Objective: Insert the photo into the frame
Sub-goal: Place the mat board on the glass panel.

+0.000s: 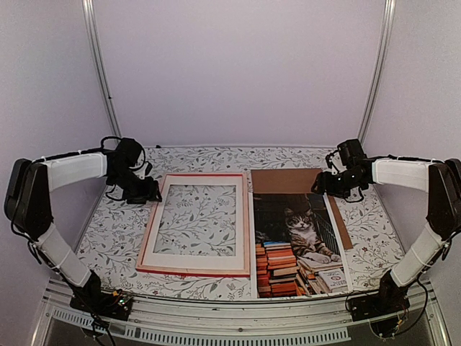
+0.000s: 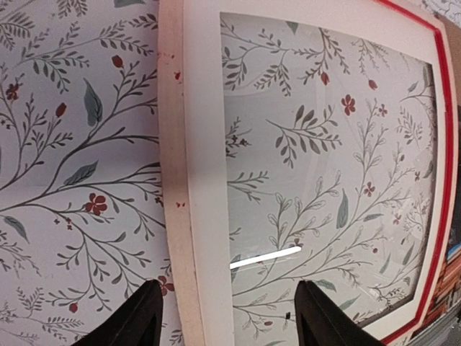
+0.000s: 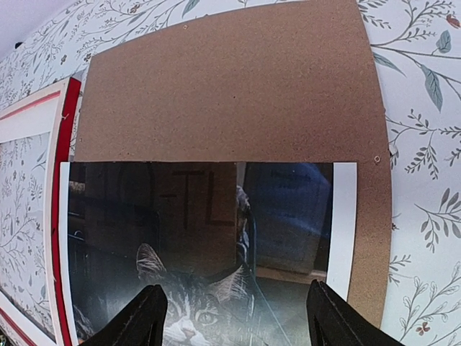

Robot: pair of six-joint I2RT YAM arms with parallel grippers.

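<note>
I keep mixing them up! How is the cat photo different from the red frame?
The photo is filled with a cat and books; the frame is see-through in the middle, showing the flowery cloth. The photo lies partly on a brown board; the frame lies straight on the cloth. Both are flat rectangles, side by side.

Top camera overlooks all; close wrist views share the frame (image 2: 171, 144).

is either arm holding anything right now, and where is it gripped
Nothing is held. The left jaws stand open over the frame's left edge, and the right jaws stand open above the photo. Both things lie flat, ungripped.
</note>
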